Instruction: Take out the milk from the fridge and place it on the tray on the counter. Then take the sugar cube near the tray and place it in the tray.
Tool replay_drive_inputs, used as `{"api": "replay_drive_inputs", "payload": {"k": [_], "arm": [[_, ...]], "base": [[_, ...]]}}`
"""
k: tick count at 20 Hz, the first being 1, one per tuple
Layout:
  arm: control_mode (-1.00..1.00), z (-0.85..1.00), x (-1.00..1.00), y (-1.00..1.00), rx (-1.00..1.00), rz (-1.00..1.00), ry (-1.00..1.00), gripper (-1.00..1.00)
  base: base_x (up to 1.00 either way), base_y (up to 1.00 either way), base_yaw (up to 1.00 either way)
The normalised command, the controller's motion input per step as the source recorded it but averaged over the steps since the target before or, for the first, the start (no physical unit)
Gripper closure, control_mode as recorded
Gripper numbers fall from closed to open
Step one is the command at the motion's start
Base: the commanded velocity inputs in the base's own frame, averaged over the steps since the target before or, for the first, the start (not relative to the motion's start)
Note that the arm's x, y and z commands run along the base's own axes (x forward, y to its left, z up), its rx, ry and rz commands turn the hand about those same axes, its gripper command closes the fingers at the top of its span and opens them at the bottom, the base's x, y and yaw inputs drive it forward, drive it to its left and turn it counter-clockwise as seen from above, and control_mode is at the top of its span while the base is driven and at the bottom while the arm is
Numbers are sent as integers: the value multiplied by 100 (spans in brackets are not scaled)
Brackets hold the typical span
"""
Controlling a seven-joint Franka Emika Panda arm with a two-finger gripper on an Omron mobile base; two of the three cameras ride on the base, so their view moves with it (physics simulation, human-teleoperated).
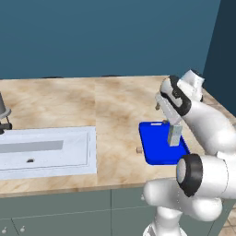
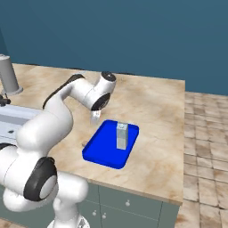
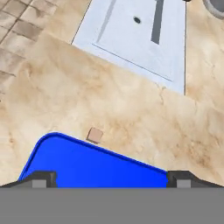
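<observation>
Arm bent over the worktop (image 1: 69, 106); end effector (image 3: 111, 178), fingers spread wide and empty, hovers above the tray (image 2: 100, 151) holding the upright milk (image 2: 121, 136), sugar cube (image 3: 95, 135) just beside the rim.

Milk (image 2: 121, 136) upright in the tray (image 2: 100, 149), toward its right side. Tray on the counter (image 1: 115, 106), near the front edge, right of the sink (image 1: 46, 152) and well apart from it. Sugar cube (image 3: 95, 135) on the counter just beside the tray's sink-side rim, not touching. Gripper (image 3: 111, 178) above the tray, jaws spread wide, empty. Tall cylinder (image 2: 8, 75) behind the sink.
</observation>
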Motion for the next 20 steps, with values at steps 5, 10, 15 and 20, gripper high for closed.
{"api": "replay_drive_inputs", "payload": {"k": [5,10,15,20], "arm": [[-100,-2,-2,89,-28,-44,0,-100],[-100,-2,2,84,-14,-50,5,-100],[-100,-4,0,43,-15,-31,6,-100],[-100,-31,2,-2,0,0,8,-100]], "base": [[0,0,0],[0,0,0],[0,0,0],[0,0,0]]}}
